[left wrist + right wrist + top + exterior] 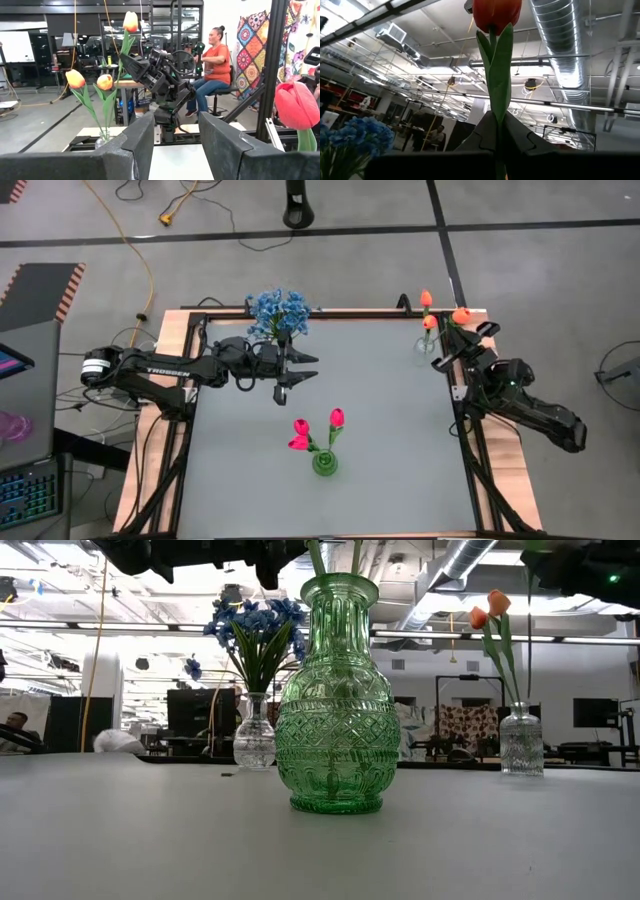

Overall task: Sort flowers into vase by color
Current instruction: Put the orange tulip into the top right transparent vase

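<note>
Bunches of blue flowers (278,312) stand in a clear vase (254,745) at the far edge. Three pink-red tulips (318,427) stand in the green vase (337,700) in the near middle. Two orange tulips (428,310) stand in a clear vase (520,743) at the far right. My right gripper (463,330), beside that vase, is shut on a third orange tulip (460,315). My left gripper (298,372) hovers open next to the blue flowers and touches nothing. My right gripper (496,127) pinches the orange tulip's green stem (496,112) between its two fingers, which lie across the stem. The tulip stands upright, its blossom (130,21) and leaves above the fingers. The stem's lower end reaches down into the clear vase at the far right.
A black frame (190,320) runs around the grey table top (390,410). The green vase stands alone in the near middle, with open room around it. Beyond the table a person sits on a chair (212,75).
</note>
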`<state>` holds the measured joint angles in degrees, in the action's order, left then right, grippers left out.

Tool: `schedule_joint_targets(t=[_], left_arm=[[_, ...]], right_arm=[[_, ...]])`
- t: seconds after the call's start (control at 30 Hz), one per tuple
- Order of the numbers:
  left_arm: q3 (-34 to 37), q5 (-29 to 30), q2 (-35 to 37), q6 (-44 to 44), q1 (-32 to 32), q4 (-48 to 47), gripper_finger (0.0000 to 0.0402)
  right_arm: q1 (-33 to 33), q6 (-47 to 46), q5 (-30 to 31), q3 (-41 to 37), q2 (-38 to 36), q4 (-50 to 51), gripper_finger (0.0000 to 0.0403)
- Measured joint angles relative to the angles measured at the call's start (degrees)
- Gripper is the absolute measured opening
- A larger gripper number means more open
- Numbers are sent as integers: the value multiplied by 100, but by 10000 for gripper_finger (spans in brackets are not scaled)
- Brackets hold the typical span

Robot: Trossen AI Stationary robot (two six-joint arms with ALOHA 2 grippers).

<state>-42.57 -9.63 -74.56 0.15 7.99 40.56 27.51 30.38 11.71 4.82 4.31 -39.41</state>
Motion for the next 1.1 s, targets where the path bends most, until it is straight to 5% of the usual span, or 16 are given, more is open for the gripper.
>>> schedule_joint_targets(t=[0.57, 1.1], left_arm=[[0, 0, -2, -62, 0, -2, 143], [0, 0, -2, -60, 1, -15, 143]], right_arm=[[249, -102, -265, 0, 543, -183, 36], [609, -829, 404, 0, 545, 342, 51]])
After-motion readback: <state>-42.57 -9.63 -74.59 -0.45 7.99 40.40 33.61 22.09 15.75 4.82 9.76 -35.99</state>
